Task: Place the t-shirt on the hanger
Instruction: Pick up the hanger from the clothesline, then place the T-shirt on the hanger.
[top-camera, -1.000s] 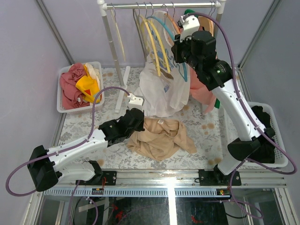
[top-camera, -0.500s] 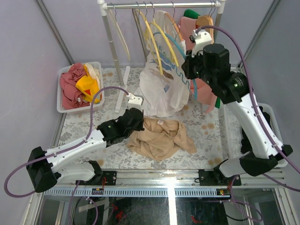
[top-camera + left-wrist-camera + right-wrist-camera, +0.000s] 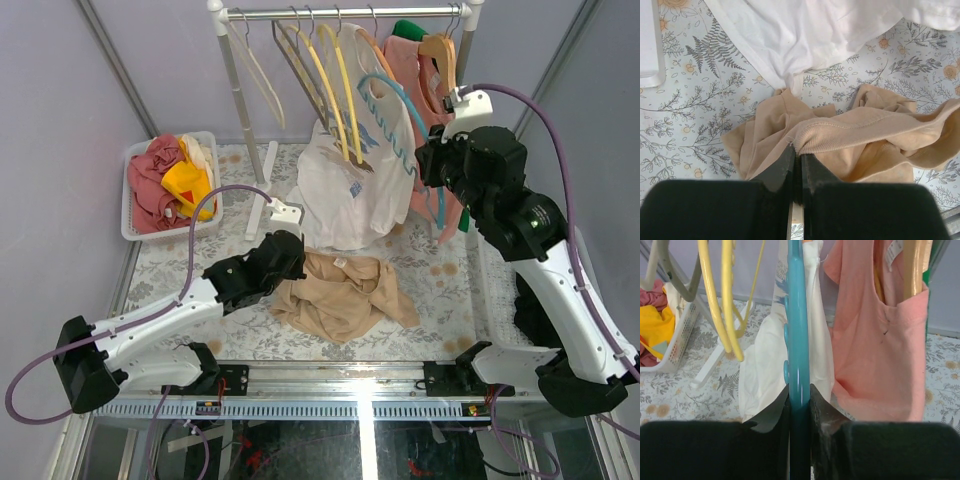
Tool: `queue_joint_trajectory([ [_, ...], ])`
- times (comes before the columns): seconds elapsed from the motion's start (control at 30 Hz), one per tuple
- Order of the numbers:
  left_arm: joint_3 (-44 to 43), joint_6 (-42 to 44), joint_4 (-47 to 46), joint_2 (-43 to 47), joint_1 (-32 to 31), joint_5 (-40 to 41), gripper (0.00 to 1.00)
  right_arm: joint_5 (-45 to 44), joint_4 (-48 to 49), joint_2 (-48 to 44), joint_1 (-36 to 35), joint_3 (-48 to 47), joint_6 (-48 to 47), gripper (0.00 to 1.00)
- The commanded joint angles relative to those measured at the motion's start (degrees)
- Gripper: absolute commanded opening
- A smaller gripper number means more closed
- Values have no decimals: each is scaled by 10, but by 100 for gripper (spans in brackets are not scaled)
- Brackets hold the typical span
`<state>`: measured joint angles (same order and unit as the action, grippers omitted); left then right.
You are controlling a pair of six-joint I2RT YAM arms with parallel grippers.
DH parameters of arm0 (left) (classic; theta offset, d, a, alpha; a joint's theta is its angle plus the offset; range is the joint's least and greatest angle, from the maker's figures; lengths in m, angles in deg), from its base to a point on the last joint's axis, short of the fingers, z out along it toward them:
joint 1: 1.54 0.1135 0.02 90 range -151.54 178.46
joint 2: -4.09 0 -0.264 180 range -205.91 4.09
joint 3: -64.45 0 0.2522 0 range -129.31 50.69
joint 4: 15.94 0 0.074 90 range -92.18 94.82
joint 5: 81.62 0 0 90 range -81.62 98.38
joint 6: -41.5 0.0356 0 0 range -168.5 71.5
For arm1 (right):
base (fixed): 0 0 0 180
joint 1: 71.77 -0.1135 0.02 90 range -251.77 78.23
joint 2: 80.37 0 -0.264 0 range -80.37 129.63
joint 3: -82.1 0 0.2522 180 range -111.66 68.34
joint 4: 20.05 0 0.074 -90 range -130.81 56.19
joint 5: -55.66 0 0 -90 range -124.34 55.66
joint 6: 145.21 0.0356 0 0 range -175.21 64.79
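Floral surface (image 3: pixel 450 275) below a clothes rail (image 3: pixel 340 12): the left arm (image 3: pixel 170 315) reaches low and forward, left fingers (image 3: pixel 790 172) pinched shut on the neck edge of the crumpled t-shirt (image 3: pixel 340 295) lying mid-surface. The right arm (image 3: pixel 545 250) rears up toward the rail, right fingers (image 3: pixel 816 407) clamped around the hanger (image 3: pixel 799 340), whose long axis slants from upper left down to them

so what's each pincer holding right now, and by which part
The left pincer is shut on the t-shirt, pinching its ribbed neck edge. The right pincer clamps the hanger on its thick smooth bar, across from the wavy one.
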<state>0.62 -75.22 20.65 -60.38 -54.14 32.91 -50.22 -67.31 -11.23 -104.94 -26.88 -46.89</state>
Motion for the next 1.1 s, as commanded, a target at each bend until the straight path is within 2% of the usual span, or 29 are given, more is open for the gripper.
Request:
queue_joint_trajectory([
  [0.0,-16,1,-3,13,3,7,0,-31,78,-10,4,-21,3,0],
  [0.13,-16,1,-2,14,3,8,0,-24,22,-5,4,-51,6,0],
  [0.3,-13,3,-1,17,2,11,0,-7,-64,-45,3,-27,33,0],
  [0.7,-9,2,-1,10,3,24,0,163,-308,-239,4,65,157,0],
  [0.93,-12,3,-6,0,3,30,0,348,-309,-339,4,133,219,0],
  [1.07,-17,4,-7,-6,3,34,0,406,-276,-367,4,196,233,0],
])
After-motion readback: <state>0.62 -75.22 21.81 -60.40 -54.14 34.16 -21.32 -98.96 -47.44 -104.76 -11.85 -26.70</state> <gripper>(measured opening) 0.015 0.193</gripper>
